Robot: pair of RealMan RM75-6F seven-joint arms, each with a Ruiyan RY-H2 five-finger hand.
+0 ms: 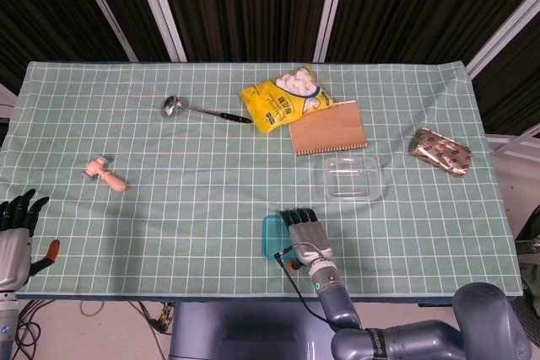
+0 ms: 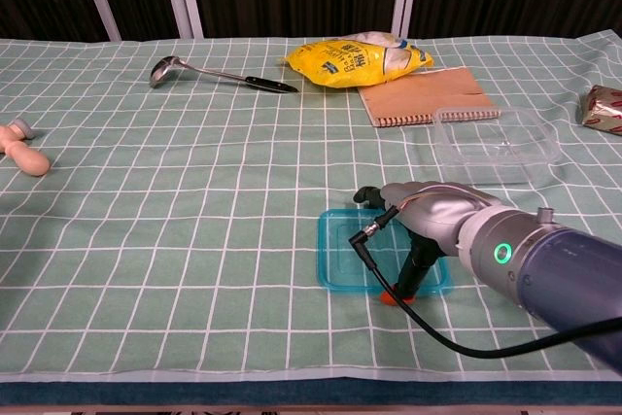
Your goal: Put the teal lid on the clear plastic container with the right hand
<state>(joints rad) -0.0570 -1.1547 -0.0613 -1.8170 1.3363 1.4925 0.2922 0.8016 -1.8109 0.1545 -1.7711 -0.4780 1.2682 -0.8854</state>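
The teal lid (image 1: 271, 239) (image 2: 341, 251) lies flat on the checked cloth near the table's front edge. My right hand (image 1: 304, 233) (image 2: 433, 215) lies over its right half, fingers stretched toward the far edge. The orange-tipped thumb touches the cloth at the lid's near edge. The lid is not lifted. The clear plastic container (image 1: 352, 177) (image 2: 496, 139) stands empty, further back and to the right of the hand. My left hand (image 1: 15, 232) hangs off the table's front left corner with fingers spread, holding nothing.
A brown notebook (image 1: 327, 127) lies just behind the container, with a yellow snack bag (image 1: 281, 99) beside it. A ladle (image 1: 202, 110) is at the back, a toy hammer (image 1: 105, 174) at the left, a foil packet (image 1: 440, 151) at the right.
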